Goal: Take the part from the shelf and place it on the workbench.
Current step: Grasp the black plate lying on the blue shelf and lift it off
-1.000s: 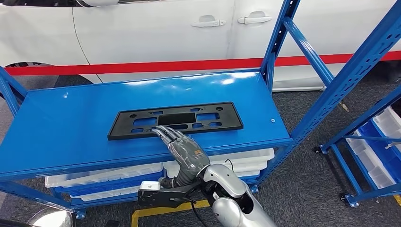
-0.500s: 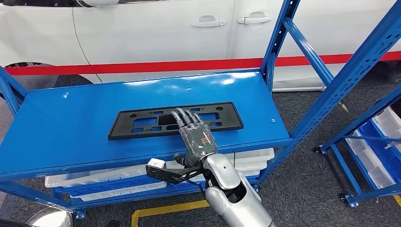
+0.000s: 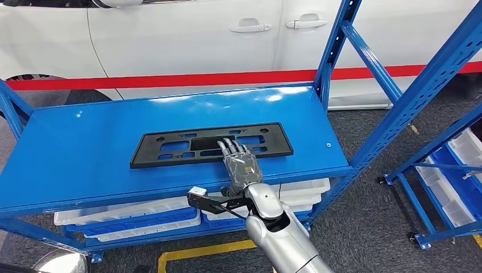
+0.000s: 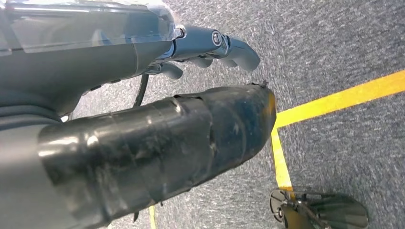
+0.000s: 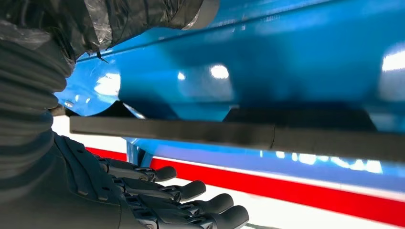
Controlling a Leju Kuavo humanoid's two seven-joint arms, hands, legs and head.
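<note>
The left hand [image 4: 210,45] hangs low over the grey floor beside a yellow floor line [image 4: 334,98], fingers curled in with nothing in them, so it plays no part for now. On the blue shelf [image 3: 74,153] the part [image 3: 165,149], a flat black plate with cut-out windows, lies roughly in the middle of the shelf top, its long side parallel to the front edge and a little back from it. The right hand [image 3: 239,162] reaches over that front edge with its fingers [image 3: 229,148] held just above the plate's near rim, toward its right half; nothing is clasped. The risk, as I judge it, is that so thin a plate gives the fingers no edge to get under on a slick painted surface, so it may skate toward the back edge. A 1-handed lift off-centre could also let the long left end droop and catch the shelf. At the right corner a blue upright [image 3: 335,51] stands well clear of the plate.
</note>
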